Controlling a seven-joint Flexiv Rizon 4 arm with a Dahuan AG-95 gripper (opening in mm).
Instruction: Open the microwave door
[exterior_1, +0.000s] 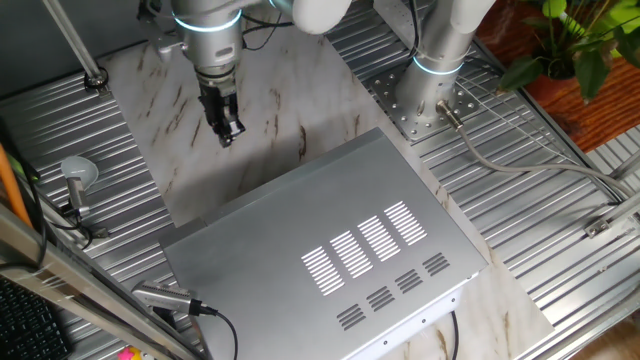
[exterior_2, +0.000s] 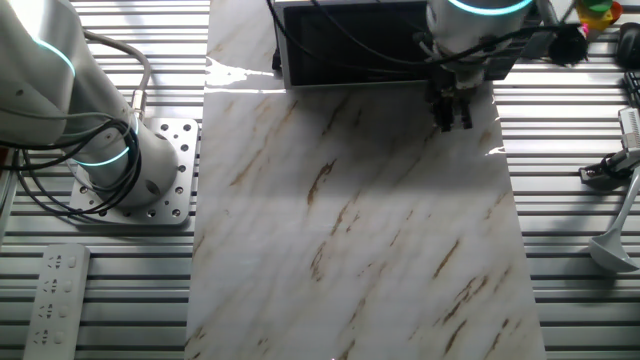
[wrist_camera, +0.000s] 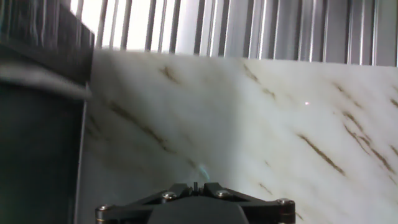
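In the hand view the fingertips were in view near the bottom edge, and the microwave door (wrist_camera: 37, 137) was blurred at left. The gripper (exterior_1: 226, 130) was held pointing down above the marble sheet (exterior_1: 260, 110), apparently pressed together and empty, beside the microwave (exterior_1: 330, 250).

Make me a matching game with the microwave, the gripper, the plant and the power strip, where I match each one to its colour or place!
Things:
1. microwave
2. gripper
3. plant
4. power strip

Colour or place:
A. green leaves, in a corner past the table
B. dark fingers pointing down above the marble board
C. silver-grey box with rows of slots on top
D. pale, flat on the ribbed metal near the arm's base

Pairs: 1-C, 2-B, 3-A, 4-D
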